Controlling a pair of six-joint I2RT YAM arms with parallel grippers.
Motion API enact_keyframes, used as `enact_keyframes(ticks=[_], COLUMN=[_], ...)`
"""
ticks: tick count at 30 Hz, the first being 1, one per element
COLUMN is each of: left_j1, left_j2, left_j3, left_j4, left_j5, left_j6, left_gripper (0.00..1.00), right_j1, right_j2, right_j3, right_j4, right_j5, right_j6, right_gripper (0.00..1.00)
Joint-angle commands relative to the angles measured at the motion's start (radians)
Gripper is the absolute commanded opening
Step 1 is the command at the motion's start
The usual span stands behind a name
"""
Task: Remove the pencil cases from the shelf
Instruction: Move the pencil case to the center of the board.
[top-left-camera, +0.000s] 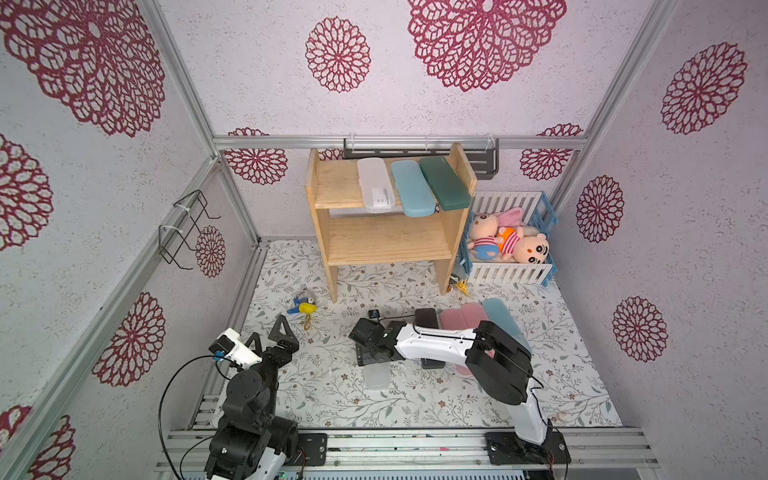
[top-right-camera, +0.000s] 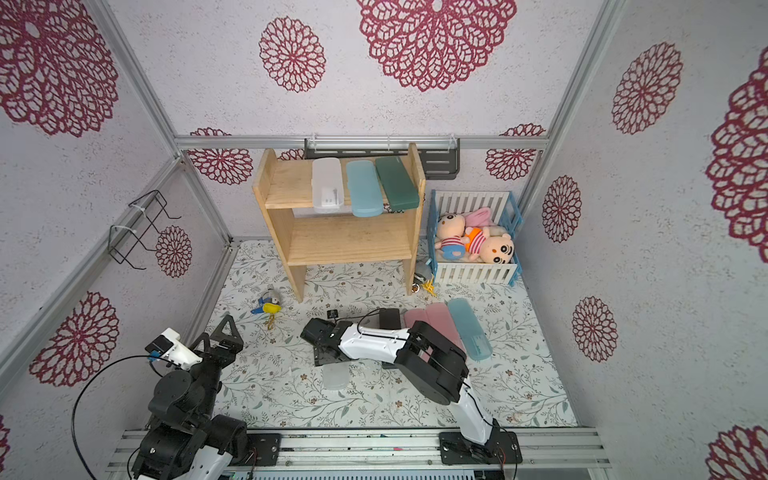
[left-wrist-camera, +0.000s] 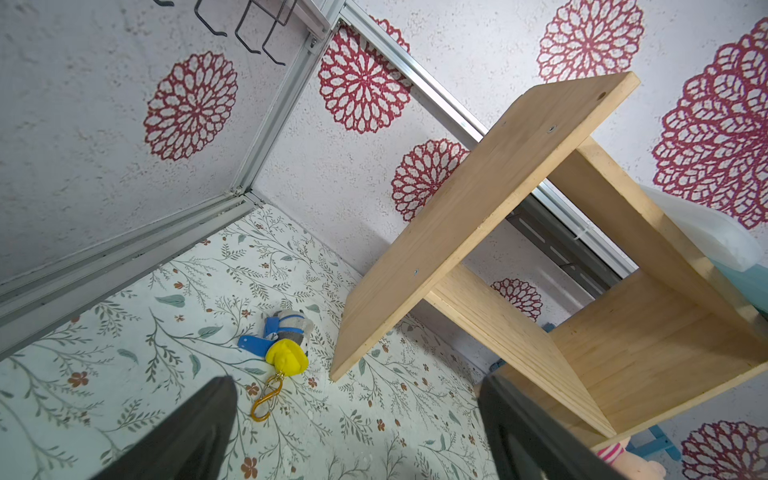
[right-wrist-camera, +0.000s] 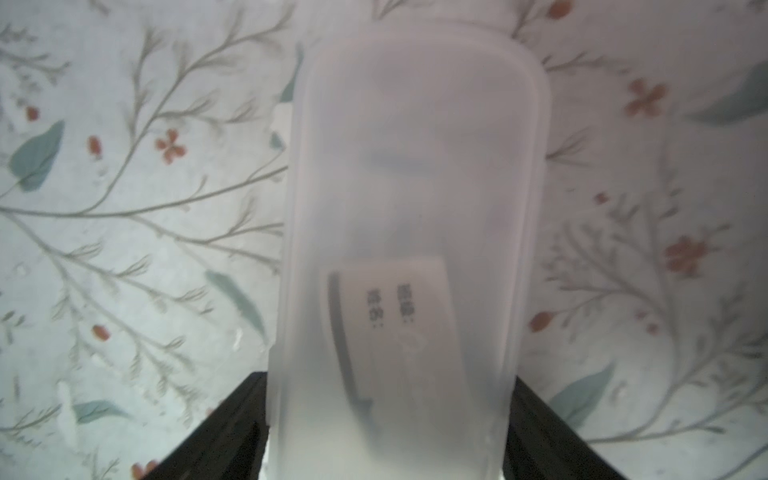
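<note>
The wooden shelf (top-left-camera: 386, 245) stands at the back, and its top tier holds three pencil cases: frosted white (top-left-camera: 375, 185), light blue (top-left-camera: 411, 189) and dark green (top-left-camera: 444, 183). On the table lie a black case (top-left-camera: 426, 318), pink cases (top-left-camera: 461, 316) and a light blue case (top-left-camera: 503, 320). My right gripper (top-left-camera: 370, 357) points down at the table, shut on another frosted white case (right-wrist-camera: 411, 199), its dark fingers (right-wrist-camera: 232, 419) pressed against both long sides. The free end of that case (top-left-camera: 376, 376) rests on the floral cloth. My left gripper (top-left-camera: 268, 328) hovers open at the left, holding nothing.
A yellow-and-blue keychain toy (top-left-camera: 305, 305) lies left of the shelf's leg. A white-and-blue crate (top-left-camera: 509, 272) of plush toys stands right of the shelf. A dark grey rack (top-left-camera: 484, 160) hangs behind the shelf. A black wire rack (top-left-camera: 187, 228) hangs on the left wall.
</note>
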Motion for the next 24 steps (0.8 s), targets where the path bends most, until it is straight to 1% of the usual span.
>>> enact_keyframes(ticks=[1,7,12,24], left_j1=[-0.003,-0.002,-0.003,-0.002], left_j2=[0.016,0.017,0.007,0.004], left_j3=[0.011,0.018,0.012,0.014], left_j4=[0.025,0.013,0.003,0.0], left_j5=[0.022,0.02,0.021,0.033], left_j6=[-0.012,-0.011,-0.02,-0.045], left_gripper=[0.97,0.97,0.97,0.97], right_j1=[-0.046,-0.109,-0.143,-0.171], right_j2=[-0.008,-0.041,-0.102,-0.21], right_j3=[-0.037,-0.112,-0.187,-0.296], right_j4=[-0.033,-0.011,-0.003,-0.018], right_j5=[0.029,0.034,0.049,0.078], right_j6=[-0.064,-0.098,-0.108,-0.129], right_gripper=[0.83,0.84,0.85,0.87])
